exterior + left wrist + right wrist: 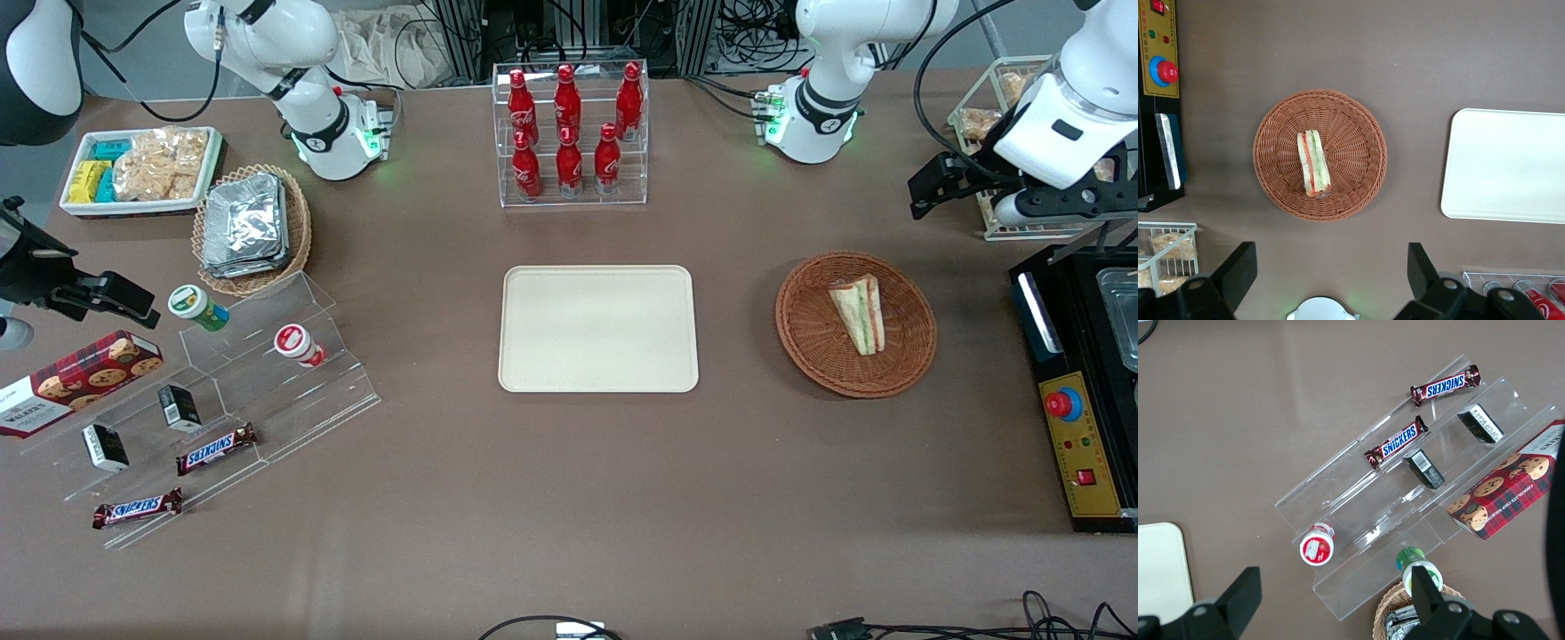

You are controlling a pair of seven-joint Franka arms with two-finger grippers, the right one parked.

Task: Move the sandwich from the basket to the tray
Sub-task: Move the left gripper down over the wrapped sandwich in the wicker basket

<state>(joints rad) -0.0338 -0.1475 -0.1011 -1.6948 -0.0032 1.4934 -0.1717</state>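
Brown tabletop with tray (597, 329) at centre, before any pickup.
I see the sandwich (859, 312) lying in the basket (907, 356), at 3 o'clock from the tray and well apart from it. My gripper (1331, 280) hangs high above the table near the basket, fingers (1238, 270) spread wide, holding nothing. I judge the approach step in hand: next I must descend over the sandwich and close across its bread faces.

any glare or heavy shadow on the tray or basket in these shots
Front view: the tray has a soft pale sheen, the basket casts a faint shadow, the sandwich is evenly lit. Left wrist view: the tray looks washed out, nearly white; the open gripper hangs above the table, dark.
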